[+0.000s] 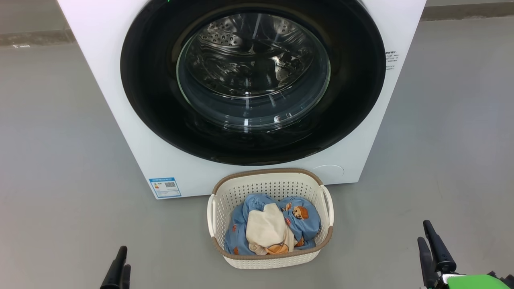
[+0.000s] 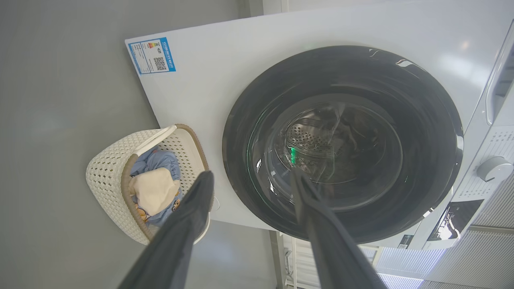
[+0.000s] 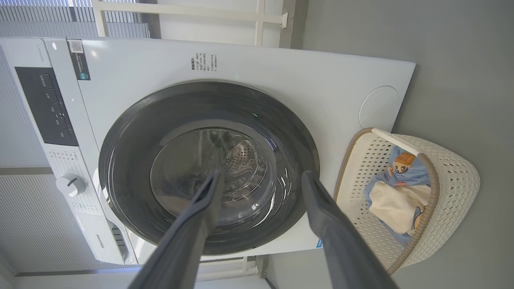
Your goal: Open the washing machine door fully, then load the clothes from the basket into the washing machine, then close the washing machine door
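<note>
Washing machine (image 1: 116,120) door (image 1: 253,154) sits shut, drum visible through the glass. The basket (image 1: 267,173) stands on the floor just in front of it, holding the clothes (image 1: 299,218), cream cloth over blue bear print. Left hand (image 2: 251,174) and right hand (image 3: 262,174) are both spread and empty, clear of the basket.

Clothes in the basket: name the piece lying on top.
The plain cream cloth, resting over the light blue fabric printed with orange-brown bears; it alone has no print.
</note>
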Controlling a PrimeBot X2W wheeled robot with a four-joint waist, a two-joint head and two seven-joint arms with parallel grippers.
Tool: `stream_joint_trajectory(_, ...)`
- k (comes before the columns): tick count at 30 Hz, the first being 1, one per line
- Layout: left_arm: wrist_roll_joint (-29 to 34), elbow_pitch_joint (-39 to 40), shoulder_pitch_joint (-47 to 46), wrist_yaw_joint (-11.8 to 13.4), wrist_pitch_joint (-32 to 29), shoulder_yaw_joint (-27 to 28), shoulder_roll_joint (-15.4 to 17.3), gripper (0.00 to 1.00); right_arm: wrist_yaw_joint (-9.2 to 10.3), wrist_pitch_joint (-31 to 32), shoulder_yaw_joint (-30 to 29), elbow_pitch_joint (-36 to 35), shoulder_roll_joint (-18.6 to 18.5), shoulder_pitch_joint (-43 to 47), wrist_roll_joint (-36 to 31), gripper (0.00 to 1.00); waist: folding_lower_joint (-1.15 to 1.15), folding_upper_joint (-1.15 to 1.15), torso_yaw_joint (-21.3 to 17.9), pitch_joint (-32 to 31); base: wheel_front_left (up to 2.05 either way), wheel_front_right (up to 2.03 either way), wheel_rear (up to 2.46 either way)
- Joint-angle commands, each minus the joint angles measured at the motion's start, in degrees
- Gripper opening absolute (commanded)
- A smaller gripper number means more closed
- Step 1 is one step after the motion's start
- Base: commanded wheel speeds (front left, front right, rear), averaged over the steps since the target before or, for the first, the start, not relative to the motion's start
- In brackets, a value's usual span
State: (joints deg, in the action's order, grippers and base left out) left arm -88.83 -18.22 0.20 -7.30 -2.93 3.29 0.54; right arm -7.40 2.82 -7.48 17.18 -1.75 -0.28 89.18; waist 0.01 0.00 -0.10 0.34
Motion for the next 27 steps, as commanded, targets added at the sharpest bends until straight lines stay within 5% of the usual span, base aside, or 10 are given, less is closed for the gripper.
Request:
stream_joint_trajectory(1,1.76,2.00,-1.67,-0.03,0.69,0.34,0.84,1.00,-0.02,-0.66,0.55,-2.12,-0.60,-1.21,-1.40,1.00,-0.01,0.00,0.00,0.01,0.00,0.00,0.00)
stream_joint_trajectory(27,24.43,5.44,-2.09,-0.07,5.07,-0.66,1.54,1.00,-0.03,-5.02,2.77,-8.07,-3.36,-1.83,-24.61,1.00,-0.01,0.00,-0.03,0.22,0.00,0.00,0.00)
